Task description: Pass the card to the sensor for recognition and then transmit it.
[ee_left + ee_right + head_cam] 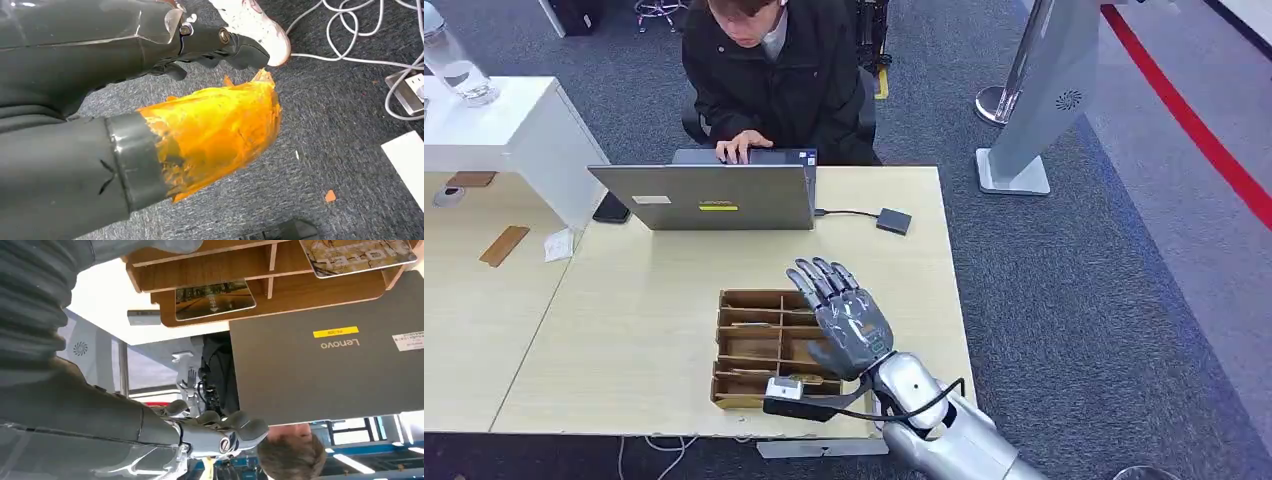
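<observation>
A wooden tray (727, 338) with several slots stands near the table's front edge, with cards standing in its slots. Two picture cards (215, 299) (357, 255) stand upright in it in the right wrist view. My right hand (844, 315) hovers over the tray's right side with straight, spread fingers (220, 432) and holds nothing. A small dark sensor box (893, 221) lies behind the tray to the right, wired to the laptop (709, 197). My left hand (215, 42) hangs over the floor and holds nothing; its thumb (210, 132) is wrapped in orange tape.
A person in a dark jacket (774, 80) sits behind the table typing on the laptop, whose lid (330, 365) faces me. A white stand (499, 130) holds a bottle (454, 60) at the left. A grey pillar (1039, 100) stands at the right. Cables (360, 45) and a shoe (255, 25) lie on the carpet.
</observation>
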Controlling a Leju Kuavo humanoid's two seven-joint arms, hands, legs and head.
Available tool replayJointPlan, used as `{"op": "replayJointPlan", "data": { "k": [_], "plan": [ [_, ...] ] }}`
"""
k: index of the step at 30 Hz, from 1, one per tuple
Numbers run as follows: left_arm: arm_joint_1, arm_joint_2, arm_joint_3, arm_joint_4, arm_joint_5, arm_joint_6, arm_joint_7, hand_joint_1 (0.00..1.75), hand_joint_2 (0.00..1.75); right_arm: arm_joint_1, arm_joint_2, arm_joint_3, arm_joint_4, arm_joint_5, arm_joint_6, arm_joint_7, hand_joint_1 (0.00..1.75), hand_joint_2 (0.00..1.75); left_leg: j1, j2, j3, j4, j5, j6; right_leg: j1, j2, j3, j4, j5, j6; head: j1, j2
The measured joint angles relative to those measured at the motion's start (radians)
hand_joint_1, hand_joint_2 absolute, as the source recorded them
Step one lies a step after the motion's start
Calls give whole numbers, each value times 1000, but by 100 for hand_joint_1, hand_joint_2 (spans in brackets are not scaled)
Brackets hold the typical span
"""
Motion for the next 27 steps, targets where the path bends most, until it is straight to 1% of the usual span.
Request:
{"op": "replayJointPlan", "data": {
  "k": [2,5,7,11,12,13,15,17,18,20,27],
  "plan": [
    [0,0,0,0,0,0,0,0,0,-1,0,1,2,0,0,0,26,175,0,0,0,0,0,0,0,0,0,0,0,0,0,0],
    [0,0,0,0,0,0,0,0,0,-6,0,3,10,-2,3,2,30,175,0,0,0,0,0,0,0,0,0,0,0,0,0,0],
    [0,0,0,0,0,0,0,0,0,-7,1,4,13,-5,3,2,37,175,0,0,0,0,0,0,0,0,0,0,0,0,0,0],
    [0,0,0,0,0,0,0,0,0,-7,5,5,18,-8,4,3,35,175,0,0,0,0,0,0,0,0,0,0,0,0,0,0],
    [0,0,0,0,0,0,0,0,0,-7,5,5,19,-8,4,3,49,175,0,0,0,0,0,0,0,0,0,0,0,0,0,0],
    [0,0,0,0,0,0,0,0,0,-7,6,5,19,-8,5,3,54,175,0,0,0,0,0,0,0,0,0,0,0,0,0,0],
    [0,0,0,0,0,0,0,0,0,-8,6,5,19,-8,5,3,44,175,0,0,0,0,0,0,0,0,0,0,0,0,0,0],
    [-1,0,0,0,0,0,0,0,0,-10,7,5,24,-8,6,3,40,175,0,0,0,0,0,0,0,0,0,0,0,0,0,0],
    [-1,0,0,0,0,0,0,0,0,-11,8,5,27,-8,8,3,40,175,0,0,0,0,0,0,0,0,0,0,0,0,0,0],
    [-1,0,0,0,0,0,0,0,0,-12,10,5,31,-9,8,6,45,175,0,0,0,0,0,0,0,0,0,0,0,0,0,0],
    [-1,0,0,0,0,0,0,0,0,-17,11,6,43,-11,16,10,45,175,0,0,0,0,0,0,0,0,0,0,0,0,0,0]
  ]
}}
